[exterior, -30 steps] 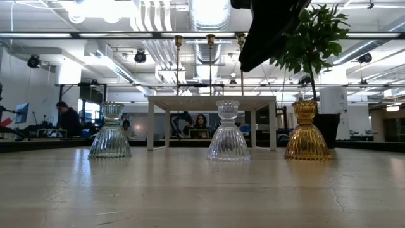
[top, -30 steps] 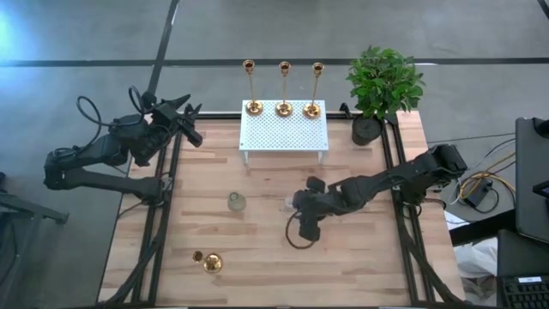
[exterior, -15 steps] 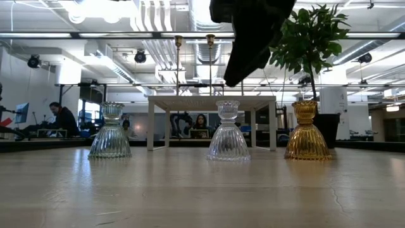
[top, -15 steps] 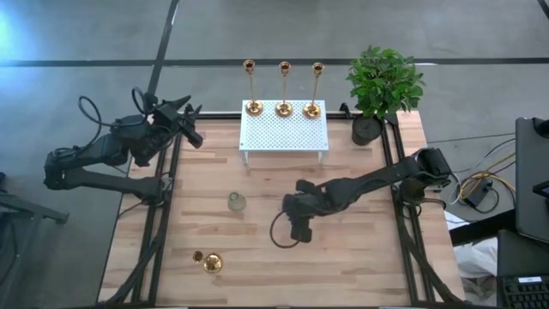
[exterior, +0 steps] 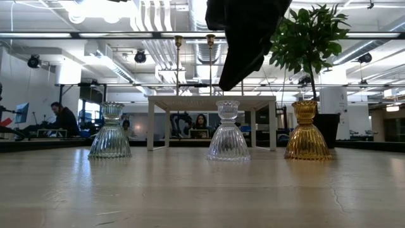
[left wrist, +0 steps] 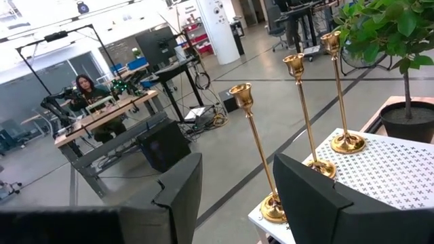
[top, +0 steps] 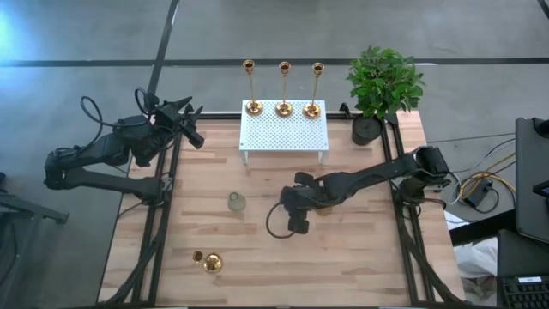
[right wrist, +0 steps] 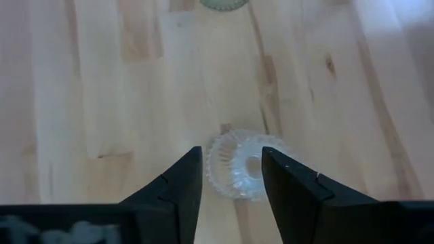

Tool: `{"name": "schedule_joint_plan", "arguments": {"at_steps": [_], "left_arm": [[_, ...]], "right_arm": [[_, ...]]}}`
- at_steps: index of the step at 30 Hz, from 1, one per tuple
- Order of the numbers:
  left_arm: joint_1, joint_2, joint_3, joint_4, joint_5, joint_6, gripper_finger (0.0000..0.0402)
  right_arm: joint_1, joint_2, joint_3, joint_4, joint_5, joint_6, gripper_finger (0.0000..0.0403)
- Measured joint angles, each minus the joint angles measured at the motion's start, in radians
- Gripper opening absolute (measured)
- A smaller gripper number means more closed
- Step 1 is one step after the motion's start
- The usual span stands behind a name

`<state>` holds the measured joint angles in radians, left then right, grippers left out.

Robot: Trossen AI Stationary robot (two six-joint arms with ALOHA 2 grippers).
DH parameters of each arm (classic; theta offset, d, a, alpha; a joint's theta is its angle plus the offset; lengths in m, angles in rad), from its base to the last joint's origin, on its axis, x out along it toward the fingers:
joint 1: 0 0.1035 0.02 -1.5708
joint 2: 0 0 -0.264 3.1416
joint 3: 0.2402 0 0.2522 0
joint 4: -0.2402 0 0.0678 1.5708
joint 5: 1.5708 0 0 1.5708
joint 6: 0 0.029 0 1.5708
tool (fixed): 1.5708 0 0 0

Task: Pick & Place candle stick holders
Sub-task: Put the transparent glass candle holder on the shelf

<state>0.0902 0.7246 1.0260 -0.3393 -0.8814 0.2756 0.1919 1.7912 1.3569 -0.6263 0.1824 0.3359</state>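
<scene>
My right gripper (right wrist: pixel 229 177) has its fingers (right wrist: pixel 178 181) spread apart and empty, pointing down at a clear glass holder (right wrist: pixel 243 165) that stands on the table (right wrist: pixel 102 102) directly below the gap. From above, that gripper (top: pixel 296 225) hangs over the middle of the table (top: pixel 360 257), with the right arm (top: pixel 377 176) stretched in from the right edge and hiding the glass piece beneath it. In the low view the arm is a dark mass (exterior: pixel 243 35) above the middle glass holder (exterior: pixel 228 131).

A second clear holder (top: pixel 237 202) stands to the left of the gripper, apart from it, and a gold ribbed one (top: pixel 212 263) sits under the right arm (it looks upright at table level (exterior: pixel 307 130)).

The three tall brass candlesticks (top: pixel 284 88) stand in a row along the far edge of the white perforated stand (top: pixel 283 133), left (top: pixel 251 87), middle and right (top: pixel 315 89). A potted plant (top: pixel 383 86) is at the stand's right.

My left gripper (left wrist: pixel 234 196) waits off the table's far left corner (top: pixel 190 129), fingers (left wrist: pixel 178 193) parted with nothing between them, facing the candlesticks (left wrist: pixel 256 159).

A person (left wrist: pixel 85 87) sits at a desk in the room beyond.
</scene>
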Motion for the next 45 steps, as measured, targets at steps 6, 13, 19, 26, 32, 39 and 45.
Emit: {"name": "schedule_joint_plan", "arguments": {"at_steps": [6, 13, 19, 26, 32, 39, 45], "left_arm": [[0.000, 0.000, 0.000, 0.001, 0.000, 0.000, 0.0187], [0.000, -0.001, 0.000, 0.001, 0.000, 0.001, 0.0187], [0.000, -0.001, 0.000, -0.002, 0.000, 0.010, 0.0187], [0.000, -0.001, 0.000, -0.003, 0.000, 0.035, 0.0187], [0.000, -0.001, 0.000, -0.005, 0.000, 0.036, 0.0187], [0.000, -0.001, 0.000, -0.005, 0.000, 0.037, 0.0187], [0.000, 0.001, 0.000, -0.005, 0.000, 0.042, 0.0187]], "right_arm": [[-0.027, 0.000, -0.009, -0.008, -0.004, 0.027, 0.0143], [-0.018, -0.041, -0.010, -0.021, -0.012, 0.220, 0.0178], [0.078, -0.086, -0.028, -0.019, 0.126, 0.327, 0.0217], [0.182, -0.070, -0.078, 0.027, 0.358, 0.469, 0.0235], [0.225, -0.061, -0.126, 0.051, 0.502, 0.718, 0.0237], [0.261, -0.054, -0.210, 0.175, 0.548, 0.766, 0.0259], [0.282, -0.053, -0.358, 0.438, 0.572, 0.609, 0.0277]]}}
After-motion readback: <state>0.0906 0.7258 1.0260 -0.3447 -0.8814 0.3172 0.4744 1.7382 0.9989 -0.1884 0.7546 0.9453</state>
